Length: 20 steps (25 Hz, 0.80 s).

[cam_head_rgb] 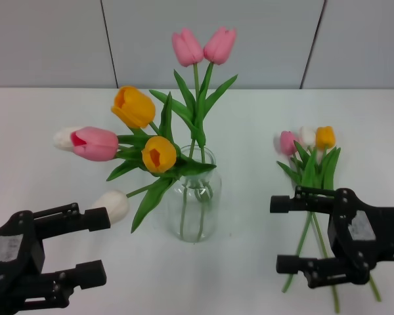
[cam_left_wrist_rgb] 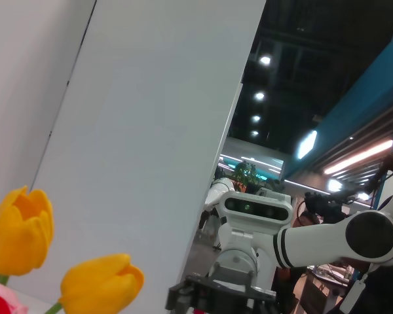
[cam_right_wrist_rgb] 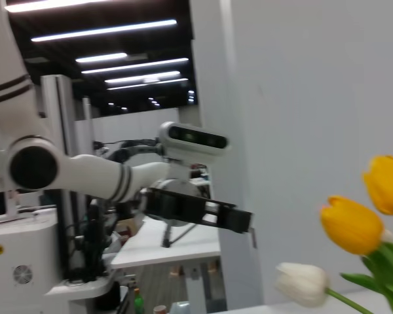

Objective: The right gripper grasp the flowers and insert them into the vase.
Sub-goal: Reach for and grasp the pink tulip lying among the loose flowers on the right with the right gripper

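Black two-fingered right gripper (cam_head_rgb: 301,234): fingers spread wide, nothing held, poised over the stems. Black left gripper (cam_head_rgb: 85,246): likewise spread, idle beside the vase.

Three slender artificial tulips (cam_head_rgb: 308,154), pink, white and orange buds, thin green stems: laid flat on the white worktop (cam_head_rgb: 249,289). Judged light, flexible, slippery; best taken mid-stem, all three stems together.

Small clear glass vase (cam_head_rgb: 196,203): upright, already filled with other blooms; judged fragile and easily tipped.

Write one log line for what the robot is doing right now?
right gripper: open, over stems | flowers: lying on table, not grasped | vase: upright, other tulips inside | left gripper: open, idle
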Each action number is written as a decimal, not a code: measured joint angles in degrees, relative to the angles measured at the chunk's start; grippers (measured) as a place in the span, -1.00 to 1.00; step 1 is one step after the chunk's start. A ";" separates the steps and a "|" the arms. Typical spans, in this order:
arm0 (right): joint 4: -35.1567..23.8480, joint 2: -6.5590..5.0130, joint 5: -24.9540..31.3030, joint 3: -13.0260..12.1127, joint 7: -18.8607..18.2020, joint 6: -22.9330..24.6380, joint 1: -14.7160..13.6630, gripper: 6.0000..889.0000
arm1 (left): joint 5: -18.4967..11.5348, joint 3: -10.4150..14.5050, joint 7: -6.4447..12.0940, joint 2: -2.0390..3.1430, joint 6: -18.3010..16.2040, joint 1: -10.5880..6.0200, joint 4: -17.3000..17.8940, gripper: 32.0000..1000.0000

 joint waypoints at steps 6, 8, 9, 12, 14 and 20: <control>-3.29 -0.01 -1.84 -0.35 12.97 5.96 0.39 0.86 | 0.08 -0.09 0.00 -0.03 0.00 0.01 0.00 0.59; -6.69 0.01 -4.71 -0.39 19.07 9.12 0.51 0.86 | 0.09 -0.09 0.00 -0.04 0.00 0.06 0.00 0.59; -8.39 0.01 -6.13 -0.39 22.21 10.50 0.63 0.86 | 0.10 -0.10 0.00 -0.04 0.00 0.11 0.00 0.59; -12.57 0.12 -10.44 -0.42 30.63 12.92 1.51 0.86 | 0.10 -0.09 0.00 -0.04 -0.03 0.15 0.00 0.59; -14.41 0.14 -13.47 -0.47 36.17 13.73 2.59 0.86 | 0.10 -0.07 0.00 -0.04 -0.08 0.17 0.00 0.59; -17.02 0.08 -24.81 -0.81 50.68 14.96 7.95 0.86 | 0.10 -0.01 0.00 -0.12 -0.10 0.51 0.00 0.59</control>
